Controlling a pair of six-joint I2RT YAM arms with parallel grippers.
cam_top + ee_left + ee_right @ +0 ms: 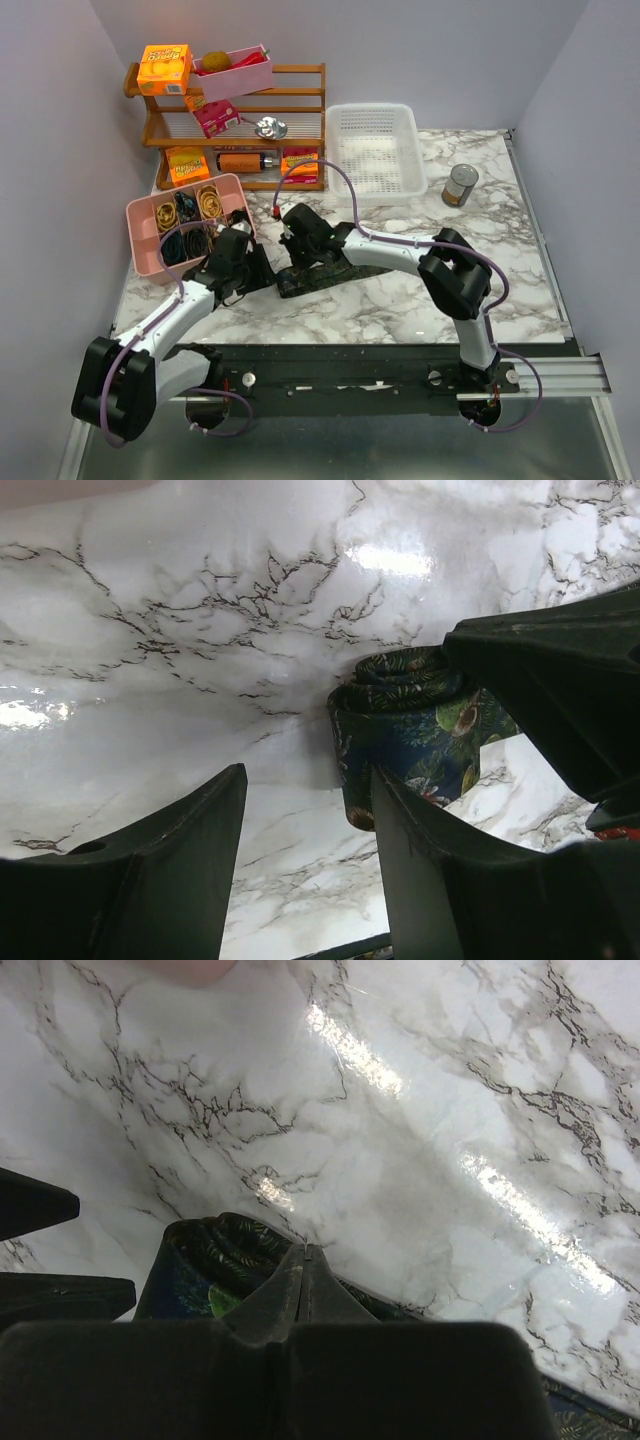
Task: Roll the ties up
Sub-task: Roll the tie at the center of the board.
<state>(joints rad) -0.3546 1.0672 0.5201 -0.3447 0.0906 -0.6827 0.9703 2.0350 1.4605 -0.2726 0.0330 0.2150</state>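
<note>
Top view: both arms meet over the tie (328,281), left of middle on the worktop (430,300), near a pink tray (134,238).
Tie: one end coiled, the rest flat; rolling looks partly done.
Left tool (308,775): spread, empty; the coil sits just beyond one finger.
Right tool (305,1258): clenched, tip at the coil; nothing visibly pinched.
Hidden: number of turns in the coil.
Tray: holds other rolled ties.

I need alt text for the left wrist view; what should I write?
A partly rolled dark tie with a leaf pattern lies on the marble table, just beyond the open left hand. The dark right hand covers the roll's right side.
</note>
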